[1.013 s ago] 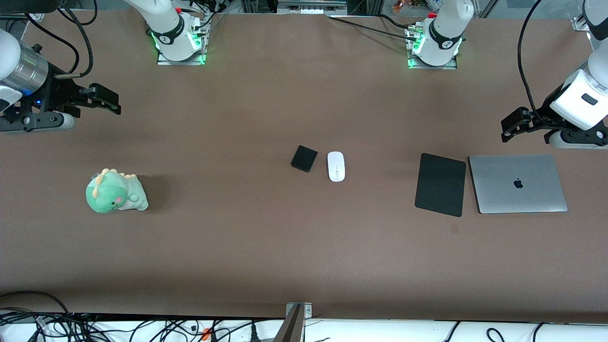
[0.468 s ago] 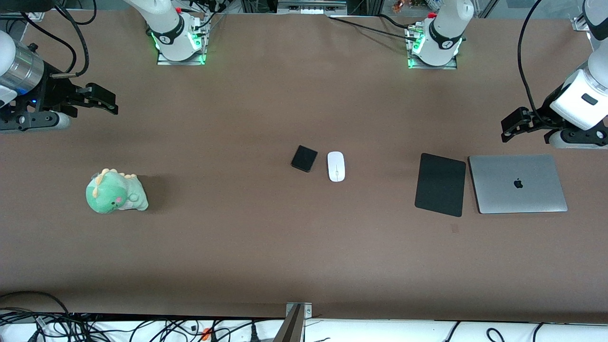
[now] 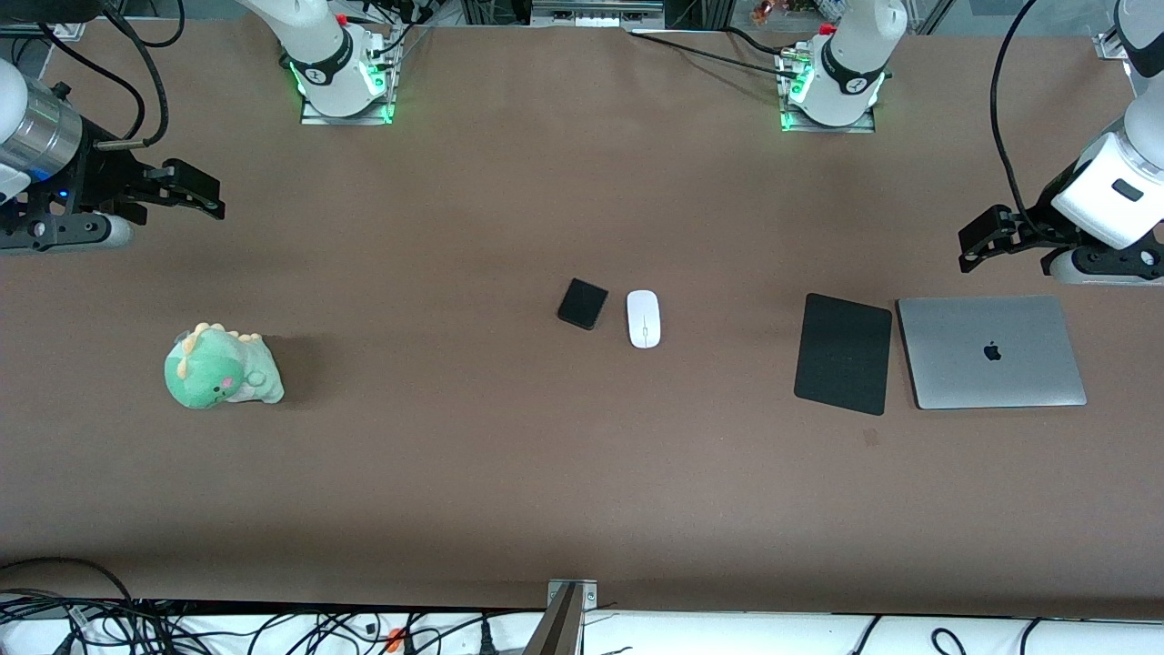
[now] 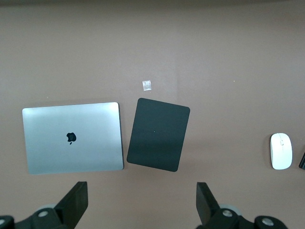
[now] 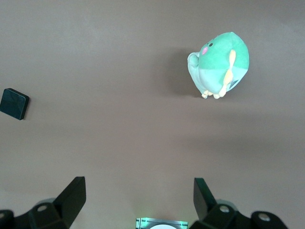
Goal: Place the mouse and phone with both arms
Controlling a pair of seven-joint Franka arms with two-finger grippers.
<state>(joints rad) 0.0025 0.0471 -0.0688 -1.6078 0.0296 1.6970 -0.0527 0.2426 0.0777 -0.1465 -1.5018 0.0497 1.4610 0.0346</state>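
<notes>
The white oval mouse [image 3: 643, 318] lies at the middle of the brown table, with the small black phone [image 3: 582, 304] beside it toward the right arm's end. The mouse [image 4: 281, 150] also shows in the left wrist view, and the phone [image 5: 14, 103] in the right wrist view. My left gripper [image 3: 982, 238] is open and empty, up over the table's edge near the laptop. My right gripper [image 3: 193, 192] is open and empty, up over the table at the right arm's end, with the plush below it nearer the camera.
A black mouse pad [image 3: 843, 353] and a closed silver laptop [image 3: 991, 351] lie side by side toward the left arm's end. A green dinosaur plush [image 3: 221, 367] sits toward the right arm's end. A small clear scrap [image 4: 147, 85] lies near the pad.
My right gripper has drawn back slightly toward its end of the table. The left arm, mouse and phone have not moved.
</notes>
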